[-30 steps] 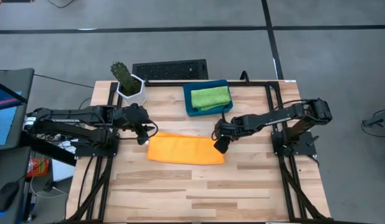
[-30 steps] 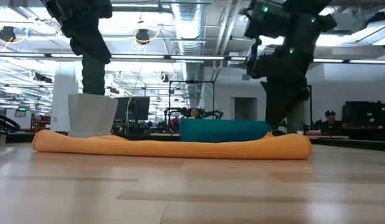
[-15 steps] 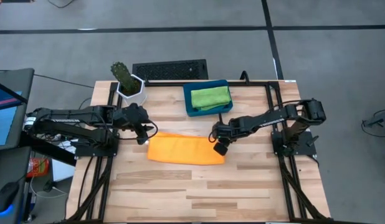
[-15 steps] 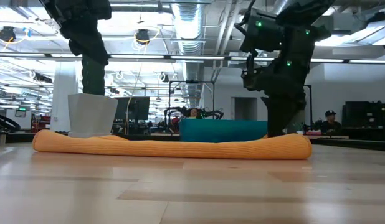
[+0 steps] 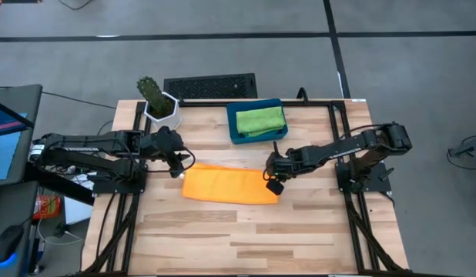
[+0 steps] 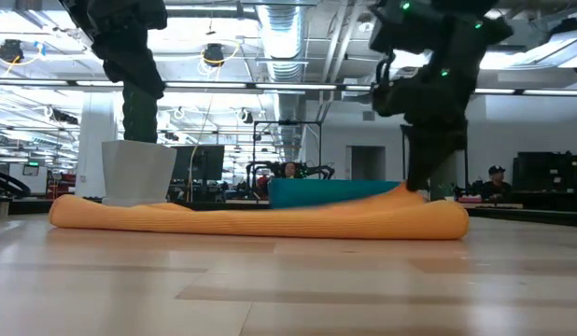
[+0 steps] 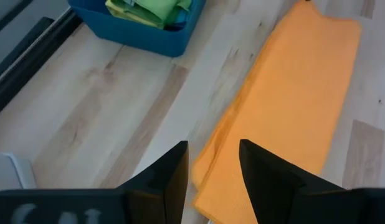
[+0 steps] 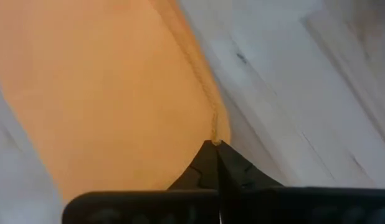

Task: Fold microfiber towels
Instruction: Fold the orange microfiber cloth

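Note:
An orange towel (image 5: 226,185) lies on the wooden table as a long folded strip; the low view shows it as a low roll (image 6: 260,219). My right gripper (image 5: 273,183) is shut on its right end. My left gripper (image 5: 179,171) hovers open over the strip's left end, its fingers (image 7: 174,168) clear of the cloth (image 7: 292,106). A green towel (image 5: 261,119) lies folded in the dark-blue tray (image 5: 232,132) at the table's far side. My right gripper pinches the orange towel's hemmed edge at the far corner of its right end (image 8: 212,134) between its two fingertips. It comes from above, pointing steeply down. That corner is drawn up into a small peak (image 6: 405,191); the remainder lies flat. How many layers it has, I cannot tell.
A white pot with a cactus (image 5: 157,104) stands at the far left corner, next to a black grille (image 5: 209,85). The tray shows behind the towel in the low view (image 6: 335,194). Bare wood stretches from the towel to the table's near edge (image 5: 238,238).
My right gripper has shut on the orange towel's right far corner, taking hold of it. That corner now stands up in a small peak, while the remainder of the strip lies as before.

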Controlling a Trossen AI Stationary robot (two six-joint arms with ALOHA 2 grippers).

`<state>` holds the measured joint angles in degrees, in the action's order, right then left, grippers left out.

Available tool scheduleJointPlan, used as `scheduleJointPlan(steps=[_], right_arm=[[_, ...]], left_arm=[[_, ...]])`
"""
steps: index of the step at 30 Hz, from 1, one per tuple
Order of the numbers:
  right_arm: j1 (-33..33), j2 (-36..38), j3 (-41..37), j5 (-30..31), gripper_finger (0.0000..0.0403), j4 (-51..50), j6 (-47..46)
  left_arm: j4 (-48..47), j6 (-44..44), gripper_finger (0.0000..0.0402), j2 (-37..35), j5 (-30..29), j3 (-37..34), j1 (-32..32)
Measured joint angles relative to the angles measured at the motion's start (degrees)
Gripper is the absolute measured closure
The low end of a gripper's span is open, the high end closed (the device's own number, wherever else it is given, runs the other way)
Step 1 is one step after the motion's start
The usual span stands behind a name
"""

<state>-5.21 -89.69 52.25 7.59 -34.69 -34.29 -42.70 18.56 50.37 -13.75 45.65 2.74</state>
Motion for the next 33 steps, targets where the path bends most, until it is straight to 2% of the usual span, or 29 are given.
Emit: scheduleJointPlan(steps=[8, 12, 19, 29, 33], right_arm=[[-4.2, 0.5, 0.0, 4.4, 0.0398, -6.5, -6.2], [-5.0, 0.3, 0.0, 4.5, 0.0396, -5.0, -6.3], [-4.7, 0.3, 0.0, 4.6, 0.0389, -8.9, -6.4], [-4.9, 0.3, -0.1, 4.3, 0.033, -11.8, -6.2], [-4.8, 0.3, -0.1, 4.6, 0.0286, -14.1, -5.9]], left_arm=[[0.2, -1.6, 0.0267, 3.4, -0.6, -0.2, 0.0], [2.7, -2.3, 0.0267, 6.7, -0.3, -2.1, 0.0], [6.0, -3.3, 0.0267, 10.8, 1.7, -3.9, 0.0], [12.6, -8.5, 0.0267, 12.3, 6.9, -3.8, 2.1], [14.3, -14.0, 0.0267, 14.0, 12.4, -3.8, 4.8]])
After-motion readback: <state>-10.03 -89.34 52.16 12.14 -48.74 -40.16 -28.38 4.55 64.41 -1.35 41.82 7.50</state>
